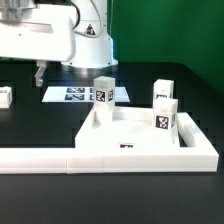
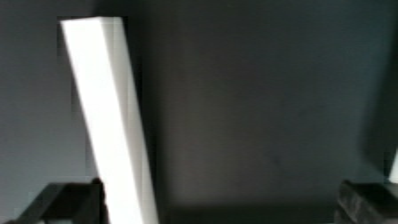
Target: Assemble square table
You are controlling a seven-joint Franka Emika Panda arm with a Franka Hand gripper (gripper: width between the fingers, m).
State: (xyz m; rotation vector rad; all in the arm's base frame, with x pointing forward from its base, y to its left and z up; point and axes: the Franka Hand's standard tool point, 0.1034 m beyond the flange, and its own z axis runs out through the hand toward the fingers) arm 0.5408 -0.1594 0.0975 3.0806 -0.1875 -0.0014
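Observation:
The white square tabletop (image 1: 125,128) lies in the middle of the exterior view, with a small tag on its front rim. Three white block legs with tags stand upright at its corners: one at the far left (image 1: 105,92), one at the far right (image 1: 163,94) and one at the near right (image 1: 167,115). Another white tagged piece (image 1: 5,97) lies at the exterior view's left edge. My gripper (image 1: 38,74) hangs above the dark table, left of the tabletop and apart from every part. In the wrist view the gripper (image 2: 217,205) is open and empty, with a long white strip (image 2: 107,110) beside one finger (image 2: 71,203).
The long white L-shaped rail (image 1: 40,160) runs along the front and up the exterior view's right side, and the tabletop sits in its corner. The marker board (image 1: 72,95) lies flat behind the tabletop, below the arm's base. I cannot tell what the white strip is.

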